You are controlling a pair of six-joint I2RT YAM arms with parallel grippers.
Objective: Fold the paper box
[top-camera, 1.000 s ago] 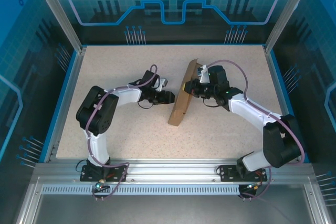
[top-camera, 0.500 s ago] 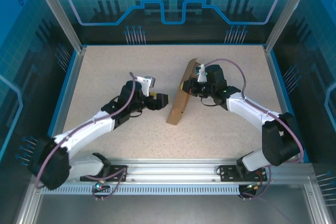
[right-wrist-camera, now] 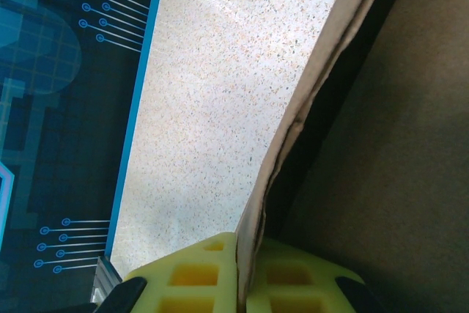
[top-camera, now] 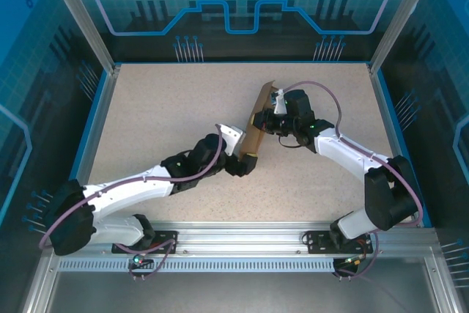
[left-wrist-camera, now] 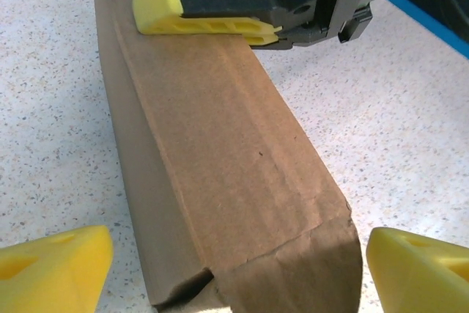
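1. We see the paper box (top-camera: 253,131) standing on edge near the middle of the table (top-camera: 161,108).
2. Our left gripper (top-camera: 246,162) straddles the box's near end, jaws spread wide.
3. Our right gripper (right-wrist-camera: 245,276) is clenched on the box's top edge, toward its far end.

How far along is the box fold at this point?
Done: the paper box is folded into a narrow shell standing on edge. In hand: the right gripper pinches one wall, the left gripper is open astride the near end. Left: the end flap there looks loose, with a gap at its corner, and probably needs tucking.
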